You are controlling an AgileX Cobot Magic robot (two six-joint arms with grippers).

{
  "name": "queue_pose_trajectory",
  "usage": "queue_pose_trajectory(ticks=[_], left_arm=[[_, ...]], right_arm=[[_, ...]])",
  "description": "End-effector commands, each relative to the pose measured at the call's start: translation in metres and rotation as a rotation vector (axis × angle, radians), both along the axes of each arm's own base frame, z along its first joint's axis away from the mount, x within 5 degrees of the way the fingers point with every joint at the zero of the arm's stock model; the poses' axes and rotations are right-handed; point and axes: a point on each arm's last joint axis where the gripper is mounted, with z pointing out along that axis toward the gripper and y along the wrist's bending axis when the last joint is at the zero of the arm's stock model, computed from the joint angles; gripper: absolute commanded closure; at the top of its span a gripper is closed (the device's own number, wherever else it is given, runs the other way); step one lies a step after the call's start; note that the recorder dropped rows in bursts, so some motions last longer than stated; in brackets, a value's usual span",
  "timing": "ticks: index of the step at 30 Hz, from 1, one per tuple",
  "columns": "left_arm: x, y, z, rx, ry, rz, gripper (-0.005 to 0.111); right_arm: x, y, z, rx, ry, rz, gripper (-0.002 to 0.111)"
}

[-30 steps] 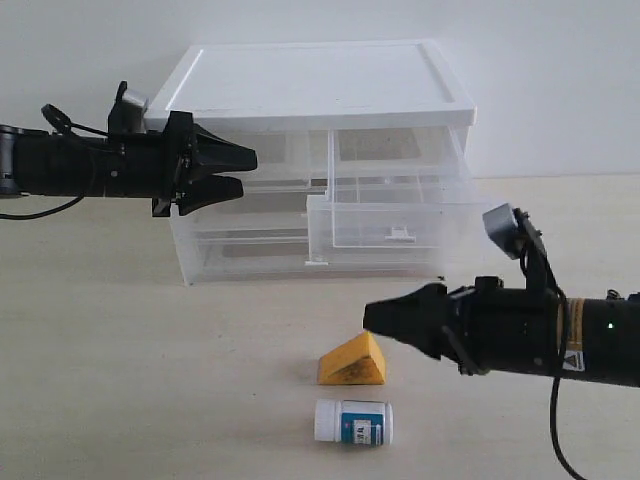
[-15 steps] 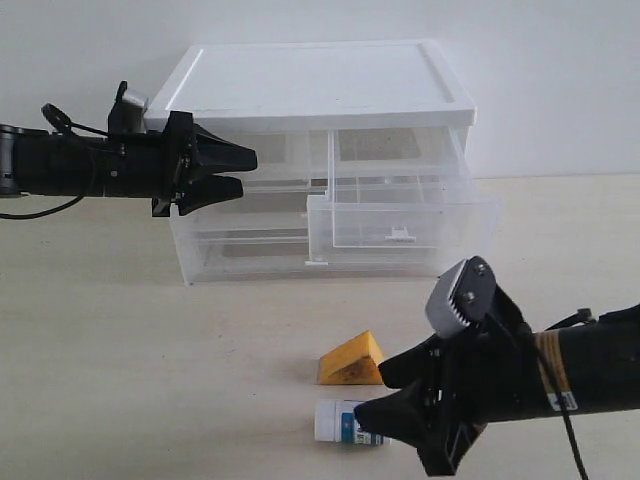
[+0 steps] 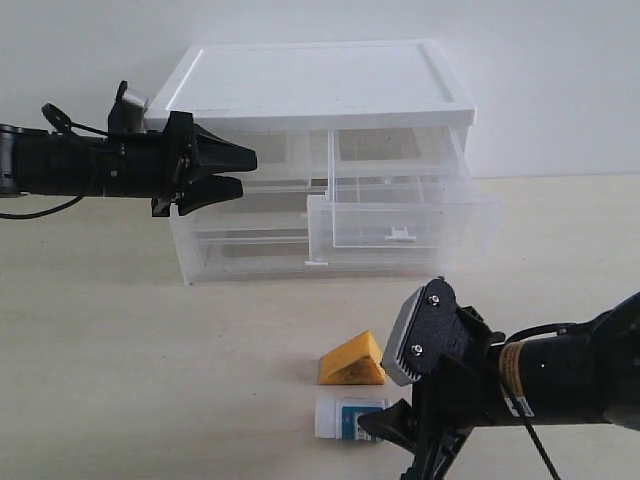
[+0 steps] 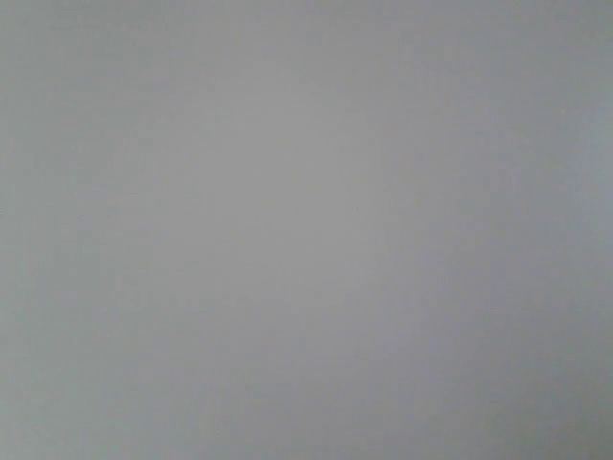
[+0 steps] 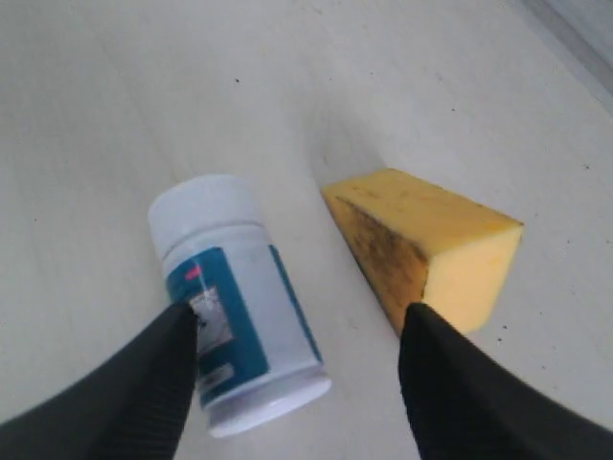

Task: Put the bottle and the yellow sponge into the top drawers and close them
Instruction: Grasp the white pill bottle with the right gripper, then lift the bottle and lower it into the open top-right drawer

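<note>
- The black left fingers [image 3: 225, 158], on a dark arm reaching in from the left edge of the exterior view, hang in the air in front of the chest's upper left part. They are slightly apart and hold nothing. The left wrist view is plain grey.
- The translucent plastic chest with a flat white top [image 3: 310, 85] stands on the pale desk [image 3: 120, 350] at upper centre.
- Of the two small top drawers, the right one [image 3: 400, 215] is pulled out towards the camera. The left one [image 3: 285, 150] is partly hidden behind the fingers, so I cannot tell how it sits.
- The small white pill bottle with a teal label [image 3: 345, 418] [image 5: 239, 297] lies on its side on the desk at lower centre, cap to the left.
- The yellow wedge-shaped sponge [image 3: 352, 362] [image 5: 421, 244] rests on the desk just above the bottle.
- The black right fingers [image 3: 385, 424] [image 5: 134, 393], at lower right, are partly open. One is just short of the bottle, the other is beside the sponge, and neither thing is clamped.
</note>
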Motion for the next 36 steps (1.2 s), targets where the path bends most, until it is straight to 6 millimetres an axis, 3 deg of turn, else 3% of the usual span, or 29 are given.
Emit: queue_pose_trajectory(ticks=[1, 6, 13, 21, 23, 28, 36], left_arm=[[0.011, 0.010, -0.014, 0.140, -0.037, 0.095, 0.049], [0.011, 0.010, -0.014, 0.141, -0.028, 0.094, 0.049], [0.011, 0.010, -0.014, 0.141, -0.028, 0.094, 0.049], [0.011, 0.010, -0.014, 0.141, -0.028, 0.094, 0.049], [0.011, 0.010, -0.014, 0.141, -0.028, 0.094, 0.049], [0.011, 0.010, -0.014, 0.141, -0.028, 0.094, 0.049], [0.011, 0.010, -0.014, 0.141, -0.028, 0.094, 0.049]], right_arm=[[0.000, 0.001, -0.009, 0.003, 0.016, 0.011, 0.053], [0.000, 0.002, -0.020, -0.007, 0.035, 0.029, 0.053], [-0.009, 0.013, -0.019, 0.002, 0.046, 0.079, 0.053], [-0.016, 0.029, -0.024, -0.146, 0.044, 0.123, 0.054], [-0.017, 0.031, -0.024, -0.146, 0.042, 0.130, 0.063], [-0.014, 0.030, -0.020, -0.157, 0.041, 0.103, 0.106], [-0.011, 0.029, 0.023, -0.061, 0.000, -0.004, 0.108]])
